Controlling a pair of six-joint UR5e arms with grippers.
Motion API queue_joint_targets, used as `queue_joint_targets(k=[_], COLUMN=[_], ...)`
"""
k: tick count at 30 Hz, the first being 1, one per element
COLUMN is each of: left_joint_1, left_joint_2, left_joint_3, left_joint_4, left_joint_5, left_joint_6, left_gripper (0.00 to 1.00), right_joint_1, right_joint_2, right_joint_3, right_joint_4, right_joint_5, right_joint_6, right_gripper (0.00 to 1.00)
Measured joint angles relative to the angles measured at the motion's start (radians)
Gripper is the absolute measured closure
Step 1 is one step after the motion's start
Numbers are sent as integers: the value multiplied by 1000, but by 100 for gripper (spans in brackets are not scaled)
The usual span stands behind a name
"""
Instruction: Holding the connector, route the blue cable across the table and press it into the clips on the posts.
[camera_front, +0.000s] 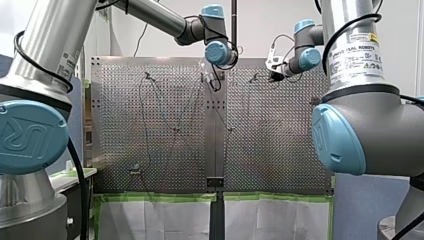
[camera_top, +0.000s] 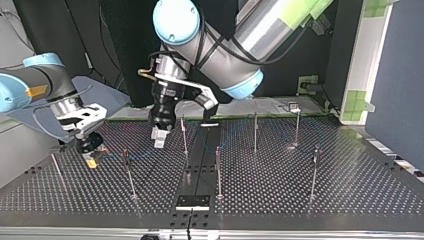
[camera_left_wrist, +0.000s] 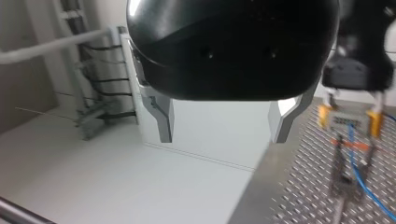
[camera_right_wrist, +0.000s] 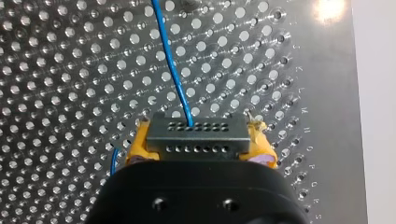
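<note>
Clamping the grey connector (camera_right_wrist: 196, 142) firmly between its yellow pads (camera_right_wrist: 136, 149), my right gripper (camera_right_wrist: 200, 133) hangs over the perforated table (camera_right_wrist: 70, 70), and the blue cable (camera_right_wrist: 173, 70) leaves the connector's face and runs ahead across the holes. My left gripper (camera_left_wrist: 223, 135) is near it, its metal fingers (camera_left_wrist: 163, 121) wide apart with nothing between them (the held connector shows off to one side). Thin posts (camera_top: 129, 175) stand upright on the table, one just beside my right gripper in the top view.
</note>
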Motion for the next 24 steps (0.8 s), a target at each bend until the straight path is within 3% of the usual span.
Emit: queue_joint_targets(k=[8, 13, 19, 24], left_joint_1=[-30, -41, -43, -43], left_joint_2=[50, 9, -57, -95], left_joint_3=[-81, -135, -202, -254], left_joint_4=[78, 132, 199, 252], left_joint_5=[-43, -60, -114, -127], left_joint_6=[-40, -71, -81, -87], left_gripper=[0, 0, 0, 0], right_joint_1=[6, 7, 7, 5], right_joint_2=[0, 0, 0, 0], right_joint_3=[0, 0, 0, 0], right_joint_4=[2, 3, 3, 3], right_joint_5=[0, 0, -1, 0], right_joint_6=[-1, -2, -3, -3], right_gripper=[100, 100, 100, 100])
